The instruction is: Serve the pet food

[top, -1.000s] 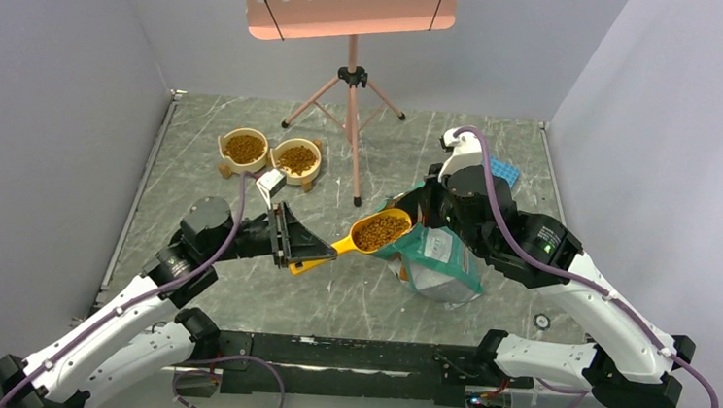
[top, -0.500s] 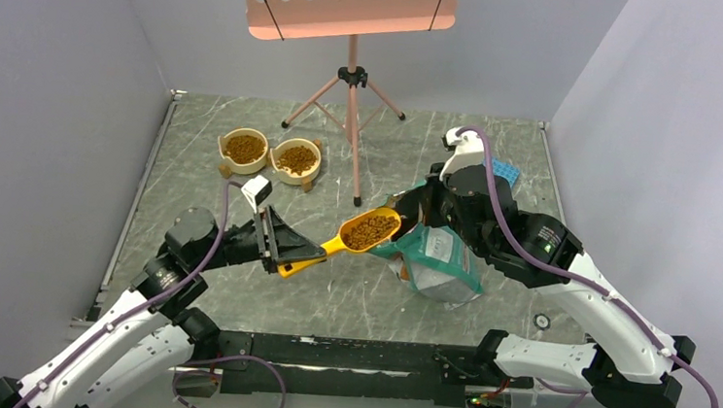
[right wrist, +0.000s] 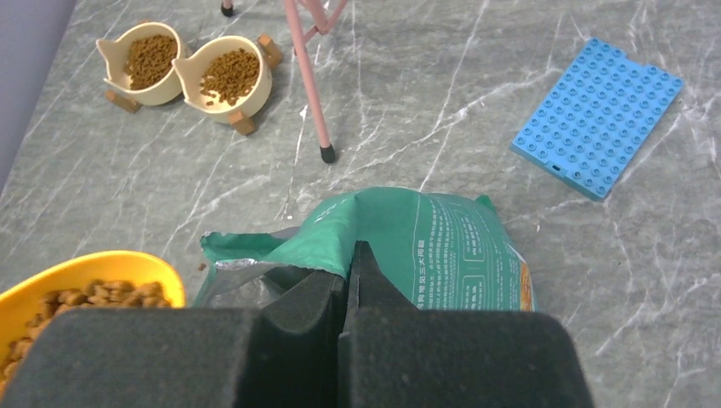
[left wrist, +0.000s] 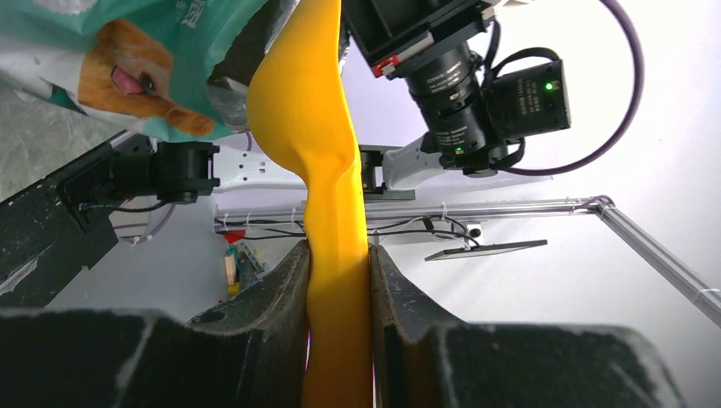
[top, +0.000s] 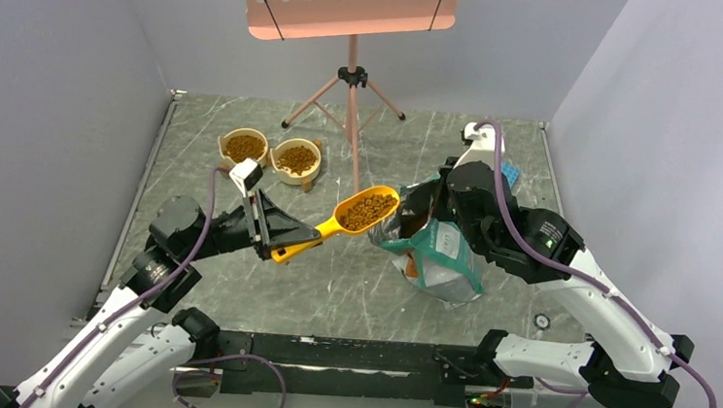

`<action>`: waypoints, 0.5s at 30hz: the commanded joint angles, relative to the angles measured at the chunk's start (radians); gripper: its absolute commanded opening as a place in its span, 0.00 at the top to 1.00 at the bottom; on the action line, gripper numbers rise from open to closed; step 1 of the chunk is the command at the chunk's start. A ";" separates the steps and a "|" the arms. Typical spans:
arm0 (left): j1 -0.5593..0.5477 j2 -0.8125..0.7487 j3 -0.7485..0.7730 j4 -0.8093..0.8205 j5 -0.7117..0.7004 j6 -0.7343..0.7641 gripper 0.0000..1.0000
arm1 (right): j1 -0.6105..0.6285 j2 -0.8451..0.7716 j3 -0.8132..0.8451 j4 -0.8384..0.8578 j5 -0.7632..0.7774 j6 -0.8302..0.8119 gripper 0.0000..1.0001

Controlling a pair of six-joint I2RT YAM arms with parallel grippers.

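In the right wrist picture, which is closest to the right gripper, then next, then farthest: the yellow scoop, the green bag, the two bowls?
1. green bag, pinched in the right gripper.
2. yellow scoop, low left.
3. two bowls, far upper left.

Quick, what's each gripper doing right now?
Left gripper: closed on the handle of the yellow scoop.
Right gripper: closed on the top edge of the green pet food bag.

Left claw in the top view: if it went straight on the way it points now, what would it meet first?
Beyond the yellow scoop that the left claw grips, probably the open top of the green bag, pinched by the right claw. Height is unclear; it might pass above.
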 commanded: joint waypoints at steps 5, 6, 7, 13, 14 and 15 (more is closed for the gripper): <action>0.152 0.053 0.078 0.102 0.104 0.008 1.00 | -0.011 -0.050 0.024 -0.031 0.084 0.038 1.00; 0.179 0.063 0.085 0.109 0.116 0.013 1.00 | -0.012 -0.059 0.020 -0.035 0.085 0.038 1.00; 0.209 0.078 0.088 0.124 0.130 0.016 1.00 | -0.012 -0.067 0.016 -0.039 0.083 0.036 1.00; 0.369 0.252 0.136 0.172 0.206 0.118 1.00 | -0.012 -0.101 0.007 -0.053 0.071 0.026 1.00; 0.389 0.291 0.147 0.177 0.219 0.139 1.00 | -0.013 -0.103 0.008 -0.053 0.069 0.024 1.00; 0.407 0.330 0.145 0.223 0.227 0.140 1.00 | -0.012 -0.104 0.011 -0.051 0.066 0.018 1.00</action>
